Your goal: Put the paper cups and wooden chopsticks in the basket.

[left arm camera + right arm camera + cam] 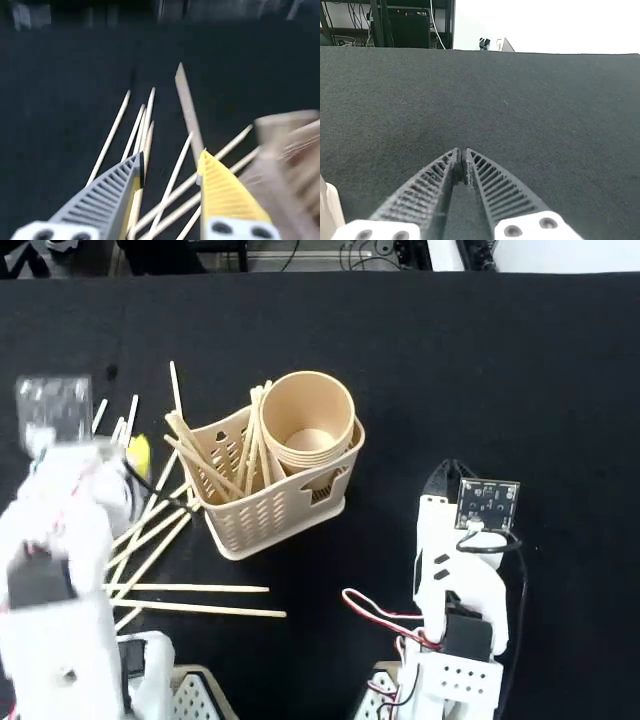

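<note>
The left grey-and-yellow gripper [171,157] hangs spread over loose pale wooden chopsticks [109,137], which lie lengthwise ahead of it on the black cloth [500,370], beside the beige slotted plastic basket [270,512]; the right black gripper [462,154], pressed together, rests well apart.

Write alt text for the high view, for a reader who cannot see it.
A beige slotted basket stands on a black table, holding stacked paper cups and several wooden chopsticks. More loose chopsticks lie on the table beside it, partly under the left arm. The right gripper rests shut, apart from the basket.
</note>
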